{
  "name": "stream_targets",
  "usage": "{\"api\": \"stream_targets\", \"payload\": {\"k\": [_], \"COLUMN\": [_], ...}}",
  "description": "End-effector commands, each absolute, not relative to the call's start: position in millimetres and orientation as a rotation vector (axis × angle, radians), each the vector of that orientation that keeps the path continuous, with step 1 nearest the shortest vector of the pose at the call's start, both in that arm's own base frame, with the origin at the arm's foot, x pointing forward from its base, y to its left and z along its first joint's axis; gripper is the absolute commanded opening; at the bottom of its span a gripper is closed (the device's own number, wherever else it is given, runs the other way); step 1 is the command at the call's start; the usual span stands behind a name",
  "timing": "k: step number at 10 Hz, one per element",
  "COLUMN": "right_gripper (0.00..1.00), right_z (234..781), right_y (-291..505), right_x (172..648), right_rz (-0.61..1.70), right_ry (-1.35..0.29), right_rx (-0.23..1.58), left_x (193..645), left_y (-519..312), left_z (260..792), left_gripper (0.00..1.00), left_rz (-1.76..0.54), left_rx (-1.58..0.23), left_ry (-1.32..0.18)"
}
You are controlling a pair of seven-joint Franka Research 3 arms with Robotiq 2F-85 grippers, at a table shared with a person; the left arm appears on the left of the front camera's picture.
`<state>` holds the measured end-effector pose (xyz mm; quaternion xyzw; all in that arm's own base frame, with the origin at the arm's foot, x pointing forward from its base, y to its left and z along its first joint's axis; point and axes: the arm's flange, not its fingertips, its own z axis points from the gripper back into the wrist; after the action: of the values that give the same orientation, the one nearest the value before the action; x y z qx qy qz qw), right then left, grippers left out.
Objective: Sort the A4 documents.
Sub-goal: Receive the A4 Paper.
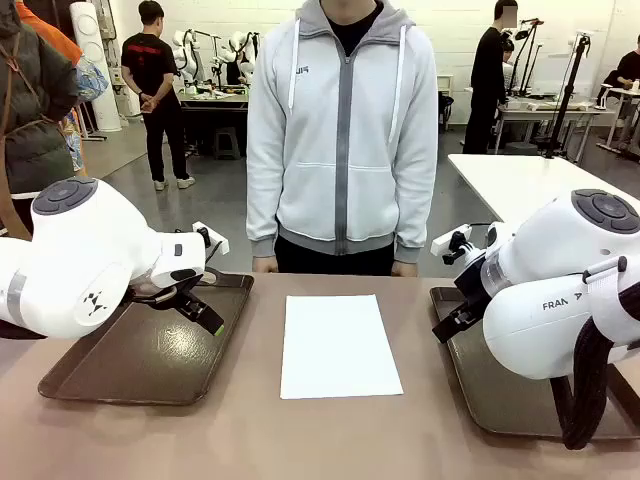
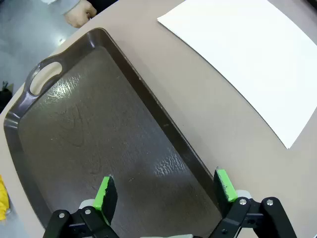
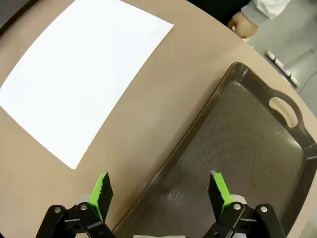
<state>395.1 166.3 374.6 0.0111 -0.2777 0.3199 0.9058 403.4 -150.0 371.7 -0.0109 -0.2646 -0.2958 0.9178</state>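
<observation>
Paper: a plain white rectangular A4 paper sheet (image 1: 340, 345) was spotted lying flat on the tan tabletop (image 1: 200, 440), bottom centre of the front view. It sat between the two trays and touched neither. Whether it was one sheet or a thin stack couldn't be told.

Left tray: a dark brown rectangular plastic tray with a cut-out handle (image 1: 140, 360) was parked at the lower left of the front view, well apart from the paper.

Right tray: a matching dark brown handled tray (image 1: 500, 395) was seen at the lower right, partly covered by the white right arm.

Left gripper: the black two-finger left gripper with green pads (image 1: 203, 305) was held above the left tray. Its jaws were spread wide apart, and tray floor and the tray's rim were framed between the pads in the left wrist view (image 2: 166, 191).

Right gripper: the black green-padded right gripper (image 1: 450, 322) was hung over the right tray's inner edge. Its jaws were also wide apart, with the tray rim framed between the pads (image 3: 158, 191).

Person: someone in a light grey zip hoodie (image 1: 340, 130) was stood at top centre, with both hands (image 1: 265, 264) kept at the table's far edge.
</observation>
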Motion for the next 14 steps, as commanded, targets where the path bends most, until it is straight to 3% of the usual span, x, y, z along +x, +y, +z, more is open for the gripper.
{"api": "stream_targets", "payload": {"k": [1,14], "right_gripper": [1.00,1.00], "right_z": [374.6,374.6], "right_y": [166.4,166.4], "right_x": [395.1,395.1], "right_rz": [0.661,0.661], "right_ry": [-0.573,-0.573], "right_rx": [0.023,0.023], "left_x": [403.4,403.4], "left_y": [-150.1,-150.1], "left_z": [371.7,371.7], "left_gripper": [1.00,1.00], "left_rz": [-0.609,-0.609], "left_rx": [-0.022,-0.022], "left_ry": [-0.544,-0.544]}}
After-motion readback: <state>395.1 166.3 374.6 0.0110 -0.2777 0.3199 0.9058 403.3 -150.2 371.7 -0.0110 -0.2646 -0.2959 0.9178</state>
